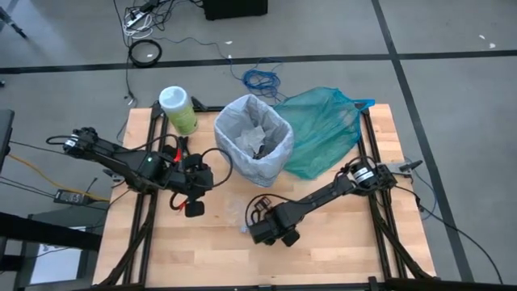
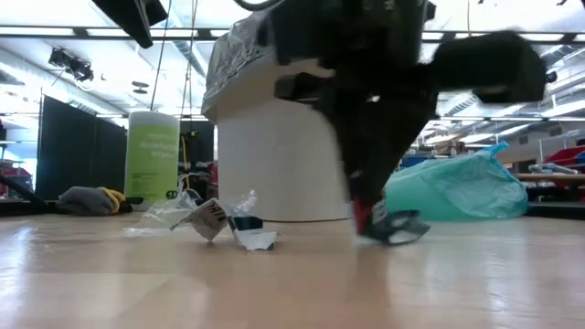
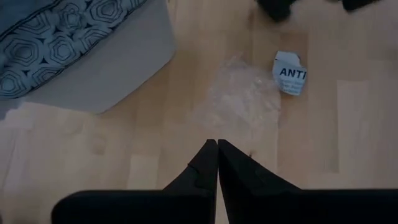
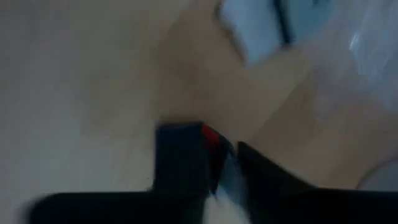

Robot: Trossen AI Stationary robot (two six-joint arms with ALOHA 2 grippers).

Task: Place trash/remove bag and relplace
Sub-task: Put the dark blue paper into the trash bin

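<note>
A white bin (image 1: 257, 153) lined with the pale crinkly bag (image 1: 242, 121) stands at the table's far middle, with trash inside it. Loose trash lies on the wood near it: a clear plastic scrap (image 3: 242, 99), a white printed scrap (image 3: 290, 73) and another scrap (image 2: 251, 233). My right gripper (image 2: 370, 217) points down at the table in front of the bin, shut on a dark shiny scrap (image 2: 399, 228). My left gripper (image 3: 217, 144) hangs shut above the table, left of the bin, holding nothing. My right gripper comes from above, fingers pointing down, and has a pale part of the shiny scrap (image 4: 229, 180) pinched between its two fingers. The rest of the scrap sticks out beside the fingertips and lies on the table. The wrist view is blurred, so which edge it has is not plain.
A teal-green plastic bag (image 1: 323, 133) lies to the right of the bin. A green canister (image 1: 179, 109) stands at the far left. Bare wood lies along the near edge. Cables run on the floor beyond the table.
</note>
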